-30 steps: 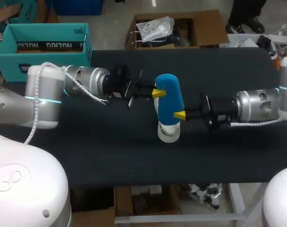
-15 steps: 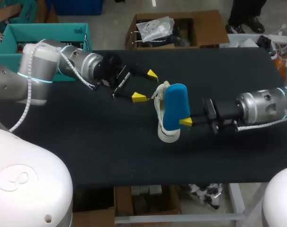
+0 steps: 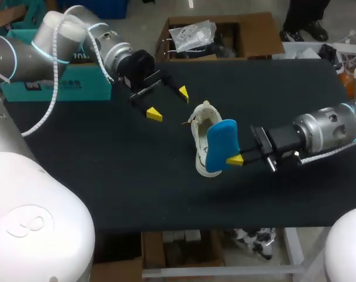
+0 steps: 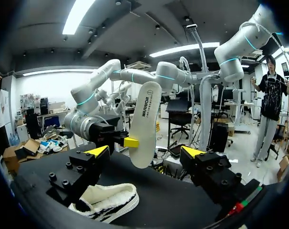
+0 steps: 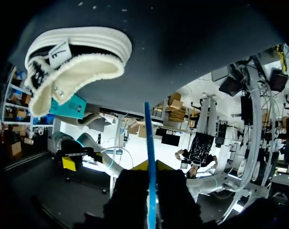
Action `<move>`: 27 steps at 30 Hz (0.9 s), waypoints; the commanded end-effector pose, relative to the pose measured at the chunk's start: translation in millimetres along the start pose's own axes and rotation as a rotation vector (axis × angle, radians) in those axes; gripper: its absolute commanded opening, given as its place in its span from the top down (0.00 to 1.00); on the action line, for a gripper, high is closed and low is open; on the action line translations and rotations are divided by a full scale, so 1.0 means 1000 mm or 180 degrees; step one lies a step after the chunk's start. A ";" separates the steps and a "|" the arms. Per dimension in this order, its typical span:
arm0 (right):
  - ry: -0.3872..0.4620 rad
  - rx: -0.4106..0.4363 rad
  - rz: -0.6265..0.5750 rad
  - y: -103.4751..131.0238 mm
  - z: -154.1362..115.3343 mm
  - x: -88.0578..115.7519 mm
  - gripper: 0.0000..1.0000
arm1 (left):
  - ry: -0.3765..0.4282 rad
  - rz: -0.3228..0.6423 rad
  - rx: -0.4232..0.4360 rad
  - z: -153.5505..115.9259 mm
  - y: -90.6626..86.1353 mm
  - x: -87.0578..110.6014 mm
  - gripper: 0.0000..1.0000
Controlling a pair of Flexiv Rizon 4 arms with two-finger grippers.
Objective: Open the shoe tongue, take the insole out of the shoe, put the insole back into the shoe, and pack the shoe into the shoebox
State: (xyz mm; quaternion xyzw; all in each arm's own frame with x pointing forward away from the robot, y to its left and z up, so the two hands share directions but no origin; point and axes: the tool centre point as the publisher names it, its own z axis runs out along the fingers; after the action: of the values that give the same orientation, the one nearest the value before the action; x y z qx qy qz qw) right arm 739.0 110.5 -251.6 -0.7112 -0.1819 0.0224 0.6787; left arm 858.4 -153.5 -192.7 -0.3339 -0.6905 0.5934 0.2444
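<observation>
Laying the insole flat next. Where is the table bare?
Bare: the table left of the shoe, toward the front edge, and its far right corner. Crowded: the middle, where the right gripper holds the insole by the shoe.

In the head view the blue insole [image 3: 220, 145] covers much of the shoe [image 3: 201, 124] and one finger of the right gripper [image 3: 229, 156], so only one yellow tip shows; the left arm [image 3: 60, 41] hides most of the shoebox [image 3: 78, 88] at the desk's far left corner; in the left wrist view a finger [image 4: 80, 176] of the left gripper [image 4: 145, 151] masks one end of the shoe; in the right wrist view the insole shows edge-on only, its near end lost between the dark fingers.
</observation>
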 end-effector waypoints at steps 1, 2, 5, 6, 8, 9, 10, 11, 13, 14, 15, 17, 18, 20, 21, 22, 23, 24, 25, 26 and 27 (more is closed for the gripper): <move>0.0000 0.0024 -0.0039 0.001 -0.001 -0.002 1.00 | 0.0822 0.0000 -0.0109 -0.003 -0.006 -0.007 0.00; -0.0013 0.0035 -0.0076 0.001 0.000 -0.003 1.00 | 0.0832 0.0002 -0.0122 -0.004 -0.006 -0.007 0.00; 0.0002 0.0036 -0.0097 0.002 0.004 -0.006 1.00 | 0.0847 0.0008 -0.0146 -0.006 -0.005 -0.009 0.00; 0.0006 0.0040 -0.0105 0.002 0.006 -0.007 1.00 | 0.0846 0.0013 -0.0157 -0.007 -0.004 -0.010 0.00; -0.0002 0.0040 -0.0105 0.002 0.009 -0.009 1.00 | 0.0854 0.0017 -0.0170 -0.007 -0.003 -0.011 0.00; -0.0024 0.0053 -0.0121 0.001 0.011 -0.010 1.00 | 0.0864 0.0019 -0.0181 -0.007 -0.003 -0.012 0.00; -0.0042 0.0056 -0.0113 0.001 0.013 -0.011 1.00 | 0.0870 0.0020 -0.0197 -0.008 -0.002 -0.013 0.00; -0.0078 0.0056 -0.0097 0.000 0.016 -0.012 1.00 | 0.0875 0.0019 -0.0213 -0.008 -0.001 -0.014 0.00; -0.0134 0.0070 -0.0054 -0.002 0.020 -0.015 1.00 | 0.0882 0.0019 -0.0224 -0.008 0.000 -0.015 0.00; -0.0143 0.0067 -0.0044 -0.002 0.022 -0.016 1.00 | 0.0886 0.0021 -0.0225 -0.008 0.001 -0.016 0.00; -0.0142 0.0068 -0.0042 -0.003 0.024 -0.018 1.00 | 0.0890 0.0024 -0.0221 -0.009 0.002 -0.018 0.00; -0.0155 0.0079 -0.0041 -0.004 0.026 -0.021 1.00 | 0.0895 0.0027 -0.0208 -0.010 0.004 -0.020 0.00; -0.0155 0.0082 -0.0043 -0.005 0.027 -0.022 1.00 | 0.0895 0.0028 -0.0208 -0.010 0.005 -0.021 0.00; -0.0188 0.0101 -0.0065 -0.005 0.030 -0.024 1.00 | 0.0900 0.0030 -0.0206 -0.011 0.007 -0.023 0.00; -0.0192 0.0106 -0.0083 -0.005 0.031 -0.024 1.00 | 0.0902 0.0033 -0.0203 -0.011 0.007 -0.024 0.00; -0.0203 0.0115 -0.0119 -0.006 0.032 -0.025 1.00 | 0.0904 0.0037 -0.0201 -0.012 0.008 -0.024 0.00; -0.0218 0.0120 -0.0153 -0.006 0.032 -0.025 1.00 | 0.0906 0.0040 -0.0199 -0.012 0.008 -0.025 0.00; -0.0216 0.0121 -0.0165 -0.007 0.033 -0.025 1.00 | 0.0909 0.0043 -0.0198 -0.012 0.008 -0.025 0.00; -0.0238 0.0125 -0.0181 -0.008 0.034 -0.025 1.00 | 0.0910 0.0044 -0.0198 -0.012 0.008 -0.025 0.00; -0.0278 0.0135 -0.0198 -0.008 0.035 -0.025 1.00 | 0.0907 0.0046 -0.0195 -0.013 0.009 -0.026 0.00; -0.0297 0.0162 -0.0215 -0.008 0.036 -0.025 1.00 | 0.0854 0.0056 -0.0210 -0.013 0.009 -0.026 0.00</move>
State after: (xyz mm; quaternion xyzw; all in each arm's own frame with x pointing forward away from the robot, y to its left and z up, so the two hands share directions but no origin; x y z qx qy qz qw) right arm 700.4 135.0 -251.5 -0.6898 -0.2312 0.0333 0.6853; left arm 877.8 -163.5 -194.2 -0.4202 -0.6753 0.5218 0.3083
